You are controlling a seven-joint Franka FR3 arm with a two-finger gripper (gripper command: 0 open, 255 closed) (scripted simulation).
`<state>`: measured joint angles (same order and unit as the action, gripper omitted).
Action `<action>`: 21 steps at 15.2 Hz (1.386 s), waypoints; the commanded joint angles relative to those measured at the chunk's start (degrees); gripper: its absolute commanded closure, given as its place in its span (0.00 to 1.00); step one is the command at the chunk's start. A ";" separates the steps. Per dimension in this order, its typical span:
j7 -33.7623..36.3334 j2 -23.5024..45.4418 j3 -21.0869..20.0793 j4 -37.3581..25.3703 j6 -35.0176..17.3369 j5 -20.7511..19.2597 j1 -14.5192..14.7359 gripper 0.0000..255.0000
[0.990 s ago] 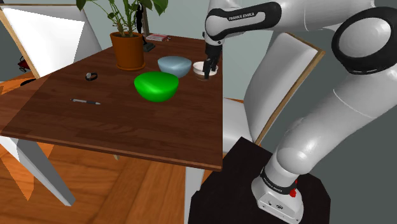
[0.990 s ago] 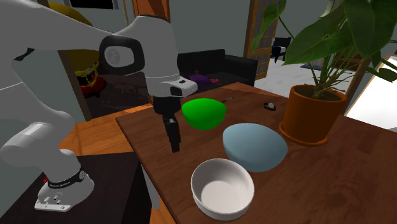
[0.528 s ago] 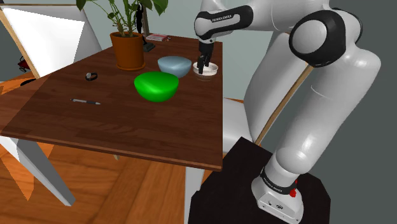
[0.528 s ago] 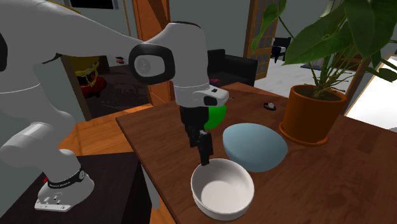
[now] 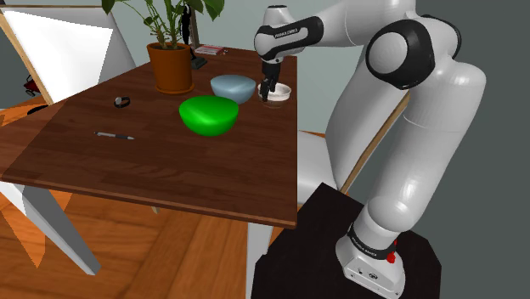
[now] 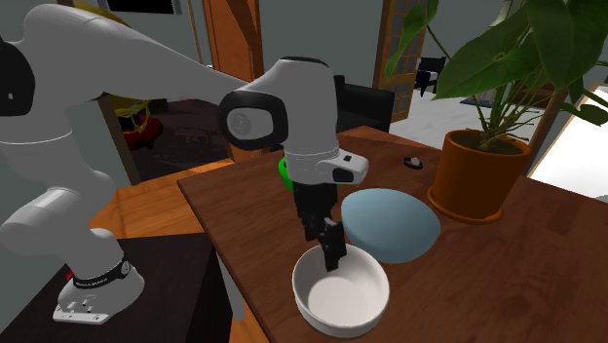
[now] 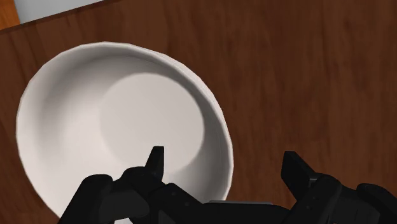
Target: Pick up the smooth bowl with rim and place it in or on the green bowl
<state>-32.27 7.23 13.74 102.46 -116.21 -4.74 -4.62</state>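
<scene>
I've got the gripper (image 7: 224,159) poised right over the white bowl (image 7: 95,127), fingers (image 7: 156,159) spread wide and holding nothing. One stands inside the bowl and the other outside, so the rim runs between them. The bowl sits upright near the table's (image 5: 170,170) far corner, on the shoulder view's right, close to the edge. To do this pinch well I'd go straight down until the rim sits deep between the pads, then close slowly and squarely. The wall looks smooth and curved, so a shallow or skewed bite could let it slip or tip on the lift. I'd also keep from pushing sideways, since the edge of the table is near. Then comes a clean lift before any travel. The green bowl (image 5: 208,115) is where it goes, nearer to me and to the shoulder view's left of the white one, a short way off and apart from it. A grey-blue bowl (image 5: 233,87) stands just beside the white one on that same side. I reckon that's the thing to watch, because a low swing would clip its rim, so I'd carry high and come down from above. The potted plant (image 5: 171,66) is farther left and its leaves hang above the far side, clear of my line, I think. A pen (image 5: 115,136) and a small dark thing (image 5: 122,102) lie well apart on the left, no bother.
</scene>
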 commanded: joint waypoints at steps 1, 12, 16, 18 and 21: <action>-0.09 0.60 0.07 1.27 -1.90 0.11 -0.14 0.00; -0.09 0.61 0.07 1.26 -1.89 0.11 -0.14 1.00; -0.09 0.60 0.06 1.26 -1.87 0.11 -0.13 1.00; -0.08 0.60 0.06 1.24 -1.86 0.11 -0.13 1.00; -0.18 0.30 0.07 0.10 -0.44 0.09 -0.12 1.00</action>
<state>-32.44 7.59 13.82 103.06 -117.18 -4.64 -4.75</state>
